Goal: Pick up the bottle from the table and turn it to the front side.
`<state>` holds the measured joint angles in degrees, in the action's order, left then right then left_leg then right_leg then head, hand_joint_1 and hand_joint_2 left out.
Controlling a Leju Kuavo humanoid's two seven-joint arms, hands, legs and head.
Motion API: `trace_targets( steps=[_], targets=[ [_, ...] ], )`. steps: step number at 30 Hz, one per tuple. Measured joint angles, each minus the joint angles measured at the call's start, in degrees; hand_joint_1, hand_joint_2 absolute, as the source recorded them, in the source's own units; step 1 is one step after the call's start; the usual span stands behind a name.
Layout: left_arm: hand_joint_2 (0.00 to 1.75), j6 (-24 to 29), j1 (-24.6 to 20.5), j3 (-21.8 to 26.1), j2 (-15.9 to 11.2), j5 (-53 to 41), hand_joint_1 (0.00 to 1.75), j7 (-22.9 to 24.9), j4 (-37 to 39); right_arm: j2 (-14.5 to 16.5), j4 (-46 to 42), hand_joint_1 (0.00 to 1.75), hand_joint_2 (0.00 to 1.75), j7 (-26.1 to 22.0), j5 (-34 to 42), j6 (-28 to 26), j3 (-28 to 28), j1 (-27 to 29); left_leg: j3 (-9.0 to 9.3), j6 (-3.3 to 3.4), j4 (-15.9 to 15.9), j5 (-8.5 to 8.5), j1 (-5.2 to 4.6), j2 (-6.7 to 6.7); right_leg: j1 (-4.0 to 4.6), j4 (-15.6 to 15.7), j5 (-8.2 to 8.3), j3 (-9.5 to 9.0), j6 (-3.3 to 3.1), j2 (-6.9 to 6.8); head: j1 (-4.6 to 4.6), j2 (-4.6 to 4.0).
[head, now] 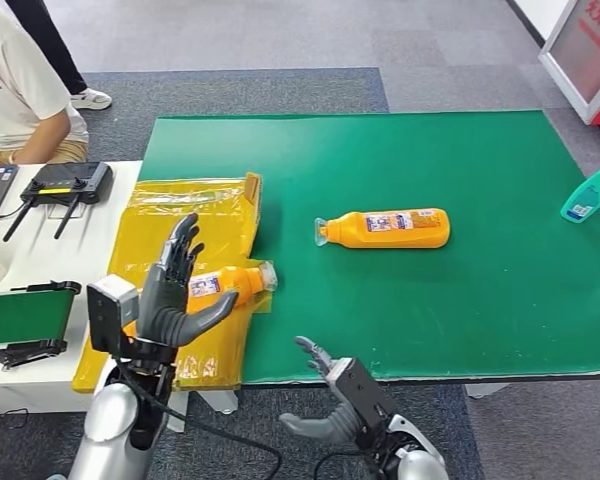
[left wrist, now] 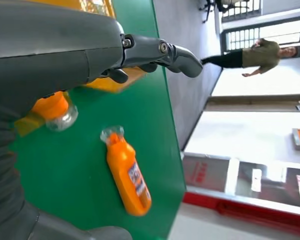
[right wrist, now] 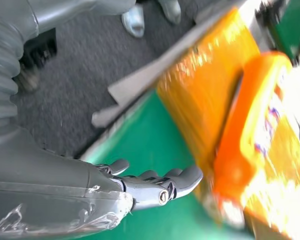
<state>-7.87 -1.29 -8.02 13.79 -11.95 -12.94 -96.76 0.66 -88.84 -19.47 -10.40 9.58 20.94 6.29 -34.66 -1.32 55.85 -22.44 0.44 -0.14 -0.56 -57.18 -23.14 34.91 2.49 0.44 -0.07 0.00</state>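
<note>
Left hand [head: 178,290], fingers spread, over a bottle [head: 233,283] lying on yellow bags [head: 199,215] at table's [head: 508,300] nine o'clock; right hand [head: 329,395] released at six; grip should span the body squarely.

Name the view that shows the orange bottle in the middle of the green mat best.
Head view: the orange bottle lies whole, on its side, label readable. Left wrist view shows it whole too, but turned and larger. In the right wrist view, I cannot place it.

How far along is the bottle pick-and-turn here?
Near orange bottle lies on its side on the yellow bag, label showing. Left hand hovers by it, fingers spread, holding nothing; right hand open at the table edge. This fits approach or release.
</note>
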Motion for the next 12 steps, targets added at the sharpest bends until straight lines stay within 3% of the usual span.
trace_targets(
  steps=[6, 12],
  targets=[
    [1.75, -3.11, 7.10, -0.17, -0.80, 4.80, 0.00, -2.06, -5.95, 0.22, -4.05, 0.00, 1.75, -1.32, -2.05, -0.11, -6.32, 0.99, -0.01, 0.07, 0.00, -0.06, -0.01, 0.01, -0.01, 0.01, -0.04, 0.00, 0.04, 0.00, -0.01, 0.00],
    [1.75, -4.87, 11.23, 0.11, -1.48, 7.62, 0.00, -4.09, -8.85, 0.53, -8.29, 0.00, 1.75, -2.16, -3.85, -0.13, -11.04, 1.60, 0.00, 0.09, 0.00, -0.08, -0.01, 0.01, -0.01, 0.01, -0.05, -0.01, 0.04, 0.00, 0.00, 0.00]
  ],
)
